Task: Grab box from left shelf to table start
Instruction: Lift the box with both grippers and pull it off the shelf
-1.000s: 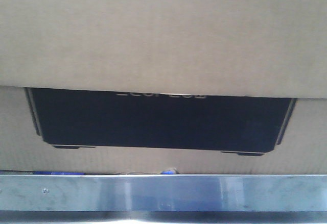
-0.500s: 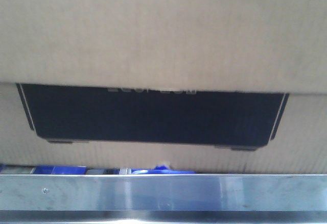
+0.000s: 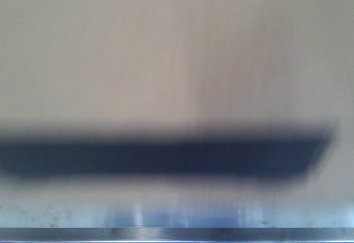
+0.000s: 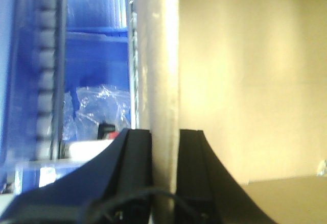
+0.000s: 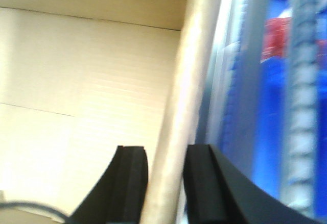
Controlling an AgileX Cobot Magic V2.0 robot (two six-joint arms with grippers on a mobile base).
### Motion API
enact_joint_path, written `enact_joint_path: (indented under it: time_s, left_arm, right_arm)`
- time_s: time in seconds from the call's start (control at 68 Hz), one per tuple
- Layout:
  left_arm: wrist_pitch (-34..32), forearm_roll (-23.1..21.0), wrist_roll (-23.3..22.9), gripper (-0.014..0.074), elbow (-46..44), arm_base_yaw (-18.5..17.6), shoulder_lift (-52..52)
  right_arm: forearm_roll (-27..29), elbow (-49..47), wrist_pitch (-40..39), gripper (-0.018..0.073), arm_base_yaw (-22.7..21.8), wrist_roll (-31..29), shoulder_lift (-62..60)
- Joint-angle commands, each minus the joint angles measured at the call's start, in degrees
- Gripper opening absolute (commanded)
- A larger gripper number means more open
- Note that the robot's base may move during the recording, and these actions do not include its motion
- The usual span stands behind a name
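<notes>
your left hand [image 4: 163,134] and right hand [image 5: 164,150] are each clamping a side wall of the box [image 3: 177,60], which is showing blurred just above the shelf rail [image 3: 177,221]. you are likely pulling it out; the next move is calling for lifting it level, clear of the rail.

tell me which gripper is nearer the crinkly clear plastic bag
Left. The left gripper clamps the box wall beside the plastic bag; the right gripper clamps the opposite wall.

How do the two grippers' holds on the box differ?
The left gripper pinches an upright box wall; the right gripper a leaning one. Seen from the left gripper, the box's inside lies right of the wall; from the right gripper, left. Both straddle a wall edge.
</notes>
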Motion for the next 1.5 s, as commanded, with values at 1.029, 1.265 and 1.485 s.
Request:
enact_joint_path:
  time_s: [1.029,1.265,1.485]
  left_arm:
    - [-15.49,-7.76,2.71,-0.0093,2.83,-0.44,-28.02]
    - [-15.49,-7.76,2.71,-0.0093,2.83,-0.44,-28.02]
    - [-15.49,-7.76,2.71,-0.0093,2.83,-0.44,-28.02]
  right_arm:
    - [4.06,1.5,-7.11,0.0062,4.09,0.76,-23.61]
    - [4.06,1.5,-7.11,0.0062,4.09,0.76,-23.61]
    - [4.06,1.5,-7.11,0.0062,4.09,0.76,-23.61]
